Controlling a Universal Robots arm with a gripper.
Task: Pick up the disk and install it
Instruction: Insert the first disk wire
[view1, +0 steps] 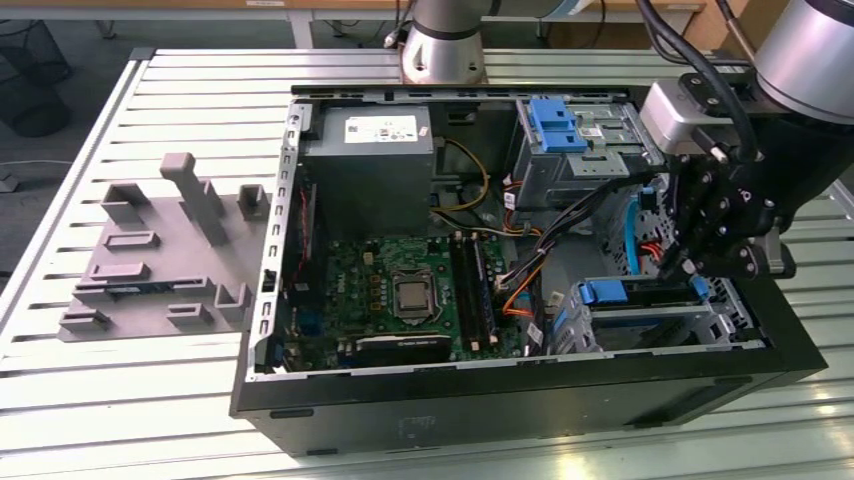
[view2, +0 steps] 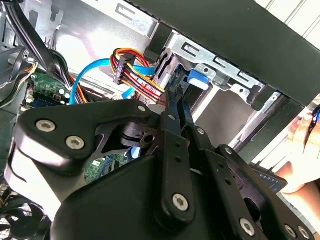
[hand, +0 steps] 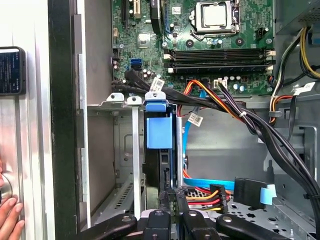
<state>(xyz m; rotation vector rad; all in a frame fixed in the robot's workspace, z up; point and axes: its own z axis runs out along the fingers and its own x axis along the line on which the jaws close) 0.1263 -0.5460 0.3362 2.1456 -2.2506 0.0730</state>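
Exterior view puts your claw (view1: 687, 262) inside the computer case (view1: 534, 395), fingers pinched together at the disk (hand: 159, 150), which stands edge-on in its drive cage (hand: 120, 100). Seating appears underway; pressing it home needs a straight push.

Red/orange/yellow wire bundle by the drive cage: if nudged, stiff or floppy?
Likely floppy: the wire bundle runs in loose curves across the case, so it should bend aside. Probably springs back somewhat, since it ends in a black connector near the gripper. Light, but could snag on the drive cage and its metal edges.
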